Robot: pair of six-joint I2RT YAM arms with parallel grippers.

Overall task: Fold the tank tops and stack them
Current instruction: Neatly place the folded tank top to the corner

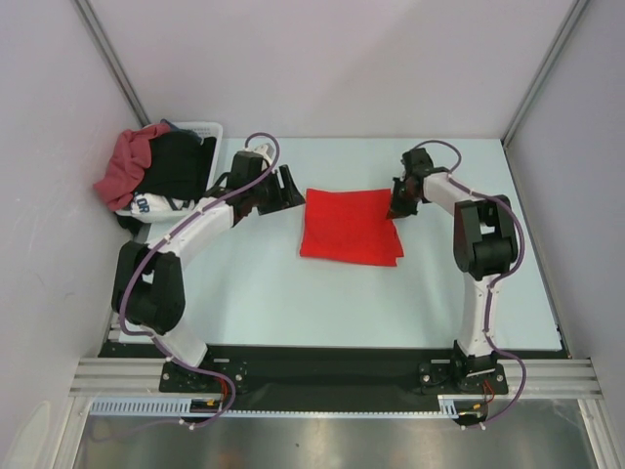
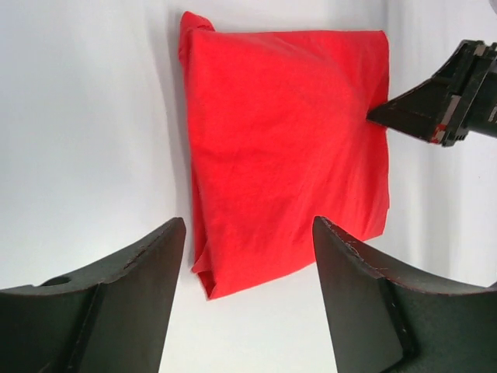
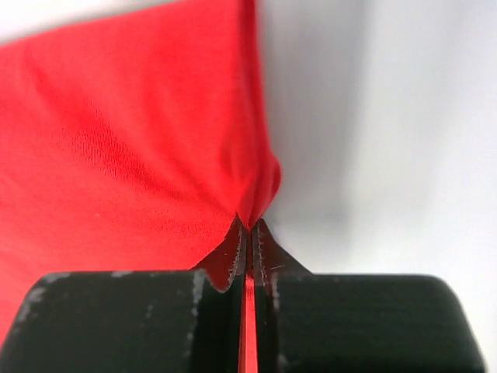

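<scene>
Though folded square mid-table, likely limp, thin and light: take the red tank top [image 1: 349, 227] by an edge or corner. Fingers of the right gripper [image 3: 248, 225] pressed together on its right edge; those of the left gripper [image 2: 247, 224] spread apart, empty, just off its left edge. Counted more than two tank tops, this one plus maroon, black and white ones heaped in the basket [image 1: 207, 128] far left, and two grippers.

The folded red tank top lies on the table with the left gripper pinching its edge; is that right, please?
Not quite: the right gripper pinches the edge of the red tank top, as the right wrist view shows. It lies folded on the table; the left gripper is open.
</scene>
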